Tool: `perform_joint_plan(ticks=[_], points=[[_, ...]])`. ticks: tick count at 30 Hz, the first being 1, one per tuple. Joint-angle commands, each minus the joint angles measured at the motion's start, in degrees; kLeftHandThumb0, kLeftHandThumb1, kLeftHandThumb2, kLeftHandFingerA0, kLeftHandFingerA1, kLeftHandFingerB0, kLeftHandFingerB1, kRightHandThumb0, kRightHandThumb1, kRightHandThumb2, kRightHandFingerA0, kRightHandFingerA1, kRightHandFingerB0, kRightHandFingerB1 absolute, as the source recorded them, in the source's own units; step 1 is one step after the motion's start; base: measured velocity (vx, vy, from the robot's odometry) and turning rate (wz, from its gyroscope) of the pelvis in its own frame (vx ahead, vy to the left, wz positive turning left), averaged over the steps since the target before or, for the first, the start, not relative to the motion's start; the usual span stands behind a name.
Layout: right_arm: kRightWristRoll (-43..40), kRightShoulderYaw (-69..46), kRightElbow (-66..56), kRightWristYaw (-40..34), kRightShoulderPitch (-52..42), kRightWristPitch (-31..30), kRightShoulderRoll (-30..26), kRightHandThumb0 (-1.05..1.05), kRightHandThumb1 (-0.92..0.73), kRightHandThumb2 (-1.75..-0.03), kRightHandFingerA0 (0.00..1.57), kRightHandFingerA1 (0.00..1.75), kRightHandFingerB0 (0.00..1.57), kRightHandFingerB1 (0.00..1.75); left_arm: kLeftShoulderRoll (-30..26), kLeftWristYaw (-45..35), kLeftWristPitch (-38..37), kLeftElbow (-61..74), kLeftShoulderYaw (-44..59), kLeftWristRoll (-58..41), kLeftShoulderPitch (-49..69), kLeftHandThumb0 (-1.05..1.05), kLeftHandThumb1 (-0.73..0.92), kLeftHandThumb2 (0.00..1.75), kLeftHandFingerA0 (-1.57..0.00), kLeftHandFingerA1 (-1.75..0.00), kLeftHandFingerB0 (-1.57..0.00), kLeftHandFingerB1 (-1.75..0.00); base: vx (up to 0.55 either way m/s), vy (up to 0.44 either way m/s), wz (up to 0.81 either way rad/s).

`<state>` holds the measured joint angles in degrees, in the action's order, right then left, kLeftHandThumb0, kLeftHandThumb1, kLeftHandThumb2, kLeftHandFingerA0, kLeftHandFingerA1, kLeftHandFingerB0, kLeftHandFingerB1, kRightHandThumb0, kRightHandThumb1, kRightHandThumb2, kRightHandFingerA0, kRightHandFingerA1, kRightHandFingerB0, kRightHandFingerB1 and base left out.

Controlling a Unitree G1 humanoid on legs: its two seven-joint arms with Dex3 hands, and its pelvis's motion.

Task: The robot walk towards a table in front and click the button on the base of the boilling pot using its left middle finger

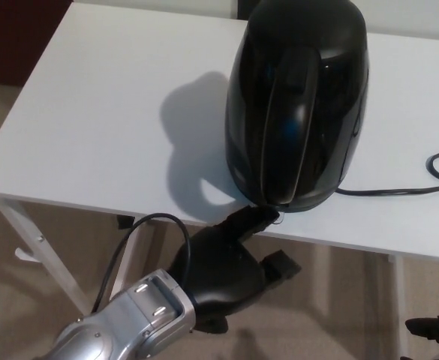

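Kettle: the black electric kettle (298, 105) stands on the white table (99, 127), in the upper centre-right of the frame, close to the near edge of the table.
Button: it should be at the foot of the kettle, under the handle (283, 127), at the lower edge of the black body; I cannot see the button itself, it is probably hidden by the fingertip and the dark plastic.
Left hand: the left hand (223, 266) is in the lower centre of the frame, below the table edge; one finger (251, 220) is stretched up and to the right, and its tip touches or almost touches the kettle's foot; the hand holds nothing.
Key relation: the kettle's foot lies up and to the right of the hand, and the finger points along this same line, so the press goes forward along the finger.
Handle axis: it runs from the top of the frame down toward the hand.
Right hand: only a dark tip (433, 330) shows in the lower right corner; I cannot tell its state.
Around: a black power cord (399, 189) goes from the kettle to the right edge; it is not in the way.
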<state>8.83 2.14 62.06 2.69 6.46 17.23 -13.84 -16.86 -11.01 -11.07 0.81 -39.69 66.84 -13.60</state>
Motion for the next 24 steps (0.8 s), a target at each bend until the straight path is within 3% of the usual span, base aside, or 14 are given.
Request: perform_joint_plan(ticks=[1,2,3,4,7,9,10,12,16,17,18,20,21,24], points=[[-0.28,-0.2,-0.45,0.65,0.32,-0.32,-0.56,-0.44,-0.49,-0.8,0.6,0.63,0.35,0.51,-0.24,0.13,1.51,-0.88,-0.97,1.18,0.94,-0.32,0.25,0.86,-0.06,-0.5,-0.06,-0.49,0.0,0.0,0.0],[-0.36,-0.28,-0.52,0.62,0.31,-0.39,-0.51,-0.37,-0.62,-0.57,0.67,0.53,0.41,0.41,-0.17,-0.14,1.64,-0.82,-1.06,1.02,0.96,-0.64,0.5,0.56,-0.22,-0.3,-0.18,-0.28,0.0,0.0,0.0],[-0.47,-0.37,-0.57,0.64,0.28,-0.45,-0.48,-0.37,-0.62,-0.57,0.67,0.53,0.41,0.41,-0.11,-0.39,1.69,-0.75,-1.11,0.84,1.0,-0.64,0.5,0.56,-0.22,-0.3,-0.18,-0.28,0.0,0.0,0.0],[-0.54,-0.41,-0.67,0.74,0.27,-0.51,-0.44,-0.37,-0.61,-0.58,0.68,0.54,0.41,0.41,-0.14,-0.39,1.63,-0.73,-1.2,0.73,1.03,-0.32,0.25,0.87,-0.06,-0.5,-0.06,-0.49,0.0,0.0,0.0],[-0.74,-0.59,-0.4,1.19,0.27,0.0,-0.43,-0.43,-0.49,-0.8,0.59,0.62,0.35,0.52,-0.09,1.76,1.05,-2.04,-2.19,1.47,1.21,-0.31,0.24,0.86,-0.07,-0.5,-0.07,-0.5,0.0,0.0,0.0],[-0.67,-0.57,-0.56,1.24,0.18,0.09,-0.42,-0.43,-0.49,-0.8,0.6,0.63,0.36,0.52,-0.07,2.49,1.14,-2.49,-2.76,2.1,1.32,-0.64,0.51,0.56,-0.24,-0.31,-0.2,-0.28,0.0,0.0,0.0],[-0.75,-0.63,-0.76,1.36,0.11,-0.06,-0.41,-0.43,-0.49,-0.8,0.6,0.63,0.36,0.52,0.06,2.11,1.2,-2.58,-2.94,1.71,1.41,-0.31,0.25,0.86,-0.07,-0.5,-0.07,-0.5,0.0,0.0,0.0],[-0.65,-0.59,-0.98,1.37,0.19,-0.29,-0.52,-0.43,-0.49,-0.79,0.61,0.63,0.36,0.52,0.27,0.94,1.58,-2.4,-3.29,1.34,1.53,-0.32,0.27,0.87,-0.06,-0.5,-0.06,-0.49,0.0,0.0,0.0],[-0.52,-0.58,-0.97,1.24,0.34,-0.04,-0.48,-0.43,-0.49,-0.8,0.62,0.63,0.37,0.52,0.32,0.53,1.89,-2.47,-3.68,0.89,1.58,-0.31,0.26,0.87,-0.06,-0.5,-0.06,-0.5,0.0,0.0,0.0],[-0.4,-0.51,-0.78,1.19,0.36,0.32,-0.54,-0.44,-0.49,-0.8,0.62,0.63,0.37,0.52,0.25,0.38,1.99,-2.41,-3.82,0.99,1.58,-0.62,0.51,0.56,-0.22,-0.3,-0.18,-0.28,0.0,0.0,0.0],[-0.39,-0.52,-0.64,1.26,0.42,0.42,-0.6,-0.44,-0.49,-0.8,0.6,0.62,0.36,0.52,0.23,0.42,2.05,-2.42,-3.93,1.11,1.54,-0.31,0.26,0.87,-0.06,-0.5,-0.06,-0.49,0.0,0.0,0.0],[-0.98,-0.9,-0.66,1.95,0.41,-0.12,-0.48,-0.44,-0.49,-0.8,0.57,0.61,0.36,0.51,0.05,0.34,2.27,-2.08,-4.08,1.2,1.75,-0.31,0.27,0.87,-0.06,-0.5,-0.06,-0.49,0.0,0.0,0.0],[-0.93,-0.87,-0.58,1.89,0.26,-0.08,-0.43,-0.37,-0.62,-0.58,0.62,0.51,0.42,0.41,-0.16,1.28,1.98,-2.03,-4.07,1.07,2.07,-0.67,0.44,0.73,-0.19,-0.39,-0.15,-0.36,0.0,0.0,0.0],[-0.95,-0.95,-0.95,1.91,0.02,0.17,-0.54,-0.43,-0.5,-0.8,0.58,0.62,0.36,0.52,-0.48,0.38,2.07,-0.97,-3.7,0.58,1.99,-0.63,0.51,0.56,-0.22,-0.3,-0.16,-0.27,0.0,0.0,0.0]])
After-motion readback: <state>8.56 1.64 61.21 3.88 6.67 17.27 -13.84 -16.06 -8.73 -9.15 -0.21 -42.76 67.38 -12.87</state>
